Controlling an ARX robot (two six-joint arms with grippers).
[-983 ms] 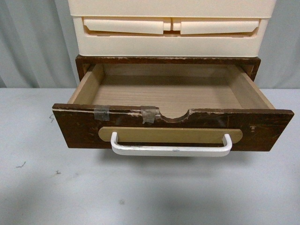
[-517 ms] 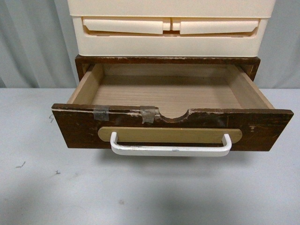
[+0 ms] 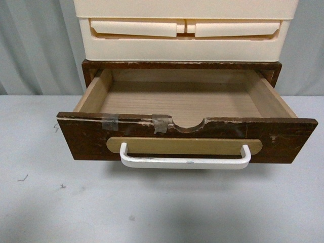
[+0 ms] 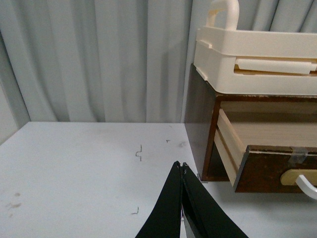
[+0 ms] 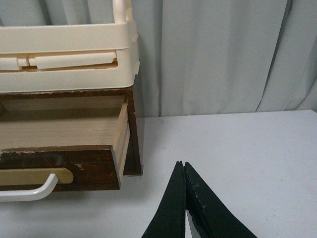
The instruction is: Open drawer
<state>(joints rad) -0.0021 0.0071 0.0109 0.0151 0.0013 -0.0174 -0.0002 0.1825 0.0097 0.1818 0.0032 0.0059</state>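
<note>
The dark brown wooden drawer (image 3: 91, 139) stands pulled well out of its cabinet, showing its empty pale wood inside (image 3: 182, 98). Its white bar handle (image 3: 185, 162) sits on a tan oval plate, with tape pieces and a half-round notch on the top edge. Neither gripper shows in the front view. My left gripper (image 4: 180, 165) is shut and empty, over the table left of the drawer (image 4: 267, 171). My right gripper (image 5: 182, 163) is shut and empty, over the table right of the drawer (image 5: 59, 166).
A cream plastic drawer unit (image 3: 185, 30) sits on top of the wooden cabinet. The grey table (image 3: 162, 212) spreads in front and to both sides. Grey curtains (image 4: 99, 59) hang behind.
</note>
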